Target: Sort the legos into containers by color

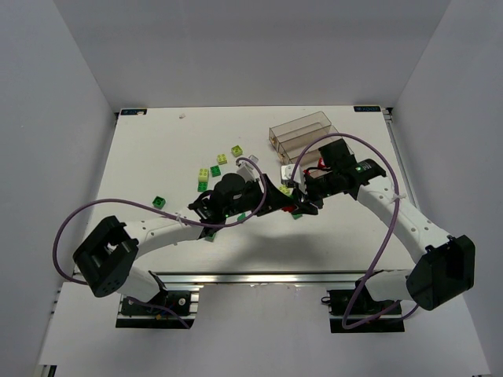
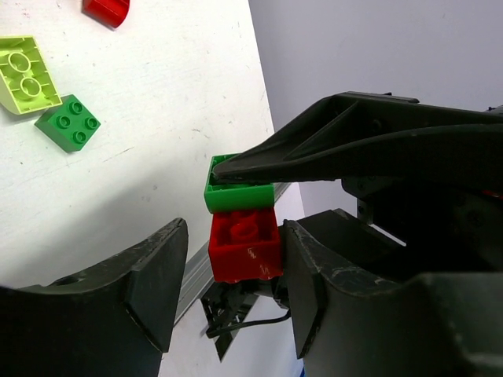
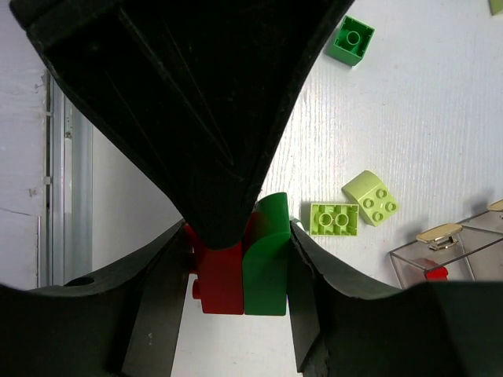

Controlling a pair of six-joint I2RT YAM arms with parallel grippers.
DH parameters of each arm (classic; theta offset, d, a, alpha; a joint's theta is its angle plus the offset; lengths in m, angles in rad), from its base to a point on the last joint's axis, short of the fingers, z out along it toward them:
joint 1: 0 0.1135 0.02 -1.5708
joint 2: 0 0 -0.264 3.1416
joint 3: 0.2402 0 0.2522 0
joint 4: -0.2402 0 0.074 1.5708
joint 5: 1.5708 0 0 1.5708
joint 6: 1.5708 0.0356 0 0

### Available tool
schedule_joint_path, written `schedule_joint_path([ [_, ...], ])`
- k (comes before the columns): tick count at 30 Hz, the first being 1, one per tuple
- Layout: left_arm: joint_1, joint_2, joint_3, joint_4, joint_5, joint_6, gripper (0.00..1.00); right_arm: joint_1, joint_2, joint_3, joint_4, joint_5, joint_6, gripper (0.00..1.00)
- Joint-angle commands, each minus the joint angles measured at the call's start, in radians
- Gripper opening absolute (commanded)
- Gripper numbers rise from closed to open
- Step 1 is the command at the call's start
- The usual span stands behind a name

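A red brick [image 2: 244,245] and a dark green brick [image 2: 236,193] are stuck together and held off the table. My right gripper [image 3: 236,263] is shut on the pair end to end, with red [image 3: 220,275] against one finger and green [image 3: 267,259] against the other. My left gripper [image 2: 234,239] straddles the red brick. One finger [image 2: 310,275] touches it and a gap shows on the other side. Both grippers meet at mid table [image 1: 297,206]. The clear containers [image 1: 302,129] stand behind them, and one [image 3: 448,259] holds a red piece.
Loose yellow-green bricks [image 1: 236,150] and green bricks [image 1: 215,170] lie left of the containers, and another green one [image 1: 159,202] lies further left. Two yellow-green bricks [image 3: 334,219] lie beside the container. The table's near edge with a metal rail [image 1: 259,276] is just below the grippers.
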Motion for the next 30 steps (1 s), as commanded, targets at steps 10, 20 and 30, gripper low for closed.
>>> schedule_joint_path([
  [10, -0.008, 0.009, 0.052, -0.013, 0.023, 0.013, 0.56, 0.012, -0.026, -0.004, 0.023, -0.018, 0.0, 0.24],
  [20, -0.014, 0.023, 0.063, -0.016, 0.046, 0.014, 0.2, 0.012, -0.026, -0.02, 0.063, 0.021, 0.019, 0.52],
  [30, -0.008, -0.098, 0.116, -0.5, -0.052, 0.397, 0.0, -0.034, -0.138, -0.075, 0.005, -0.039, -0.079, 0.89],
])
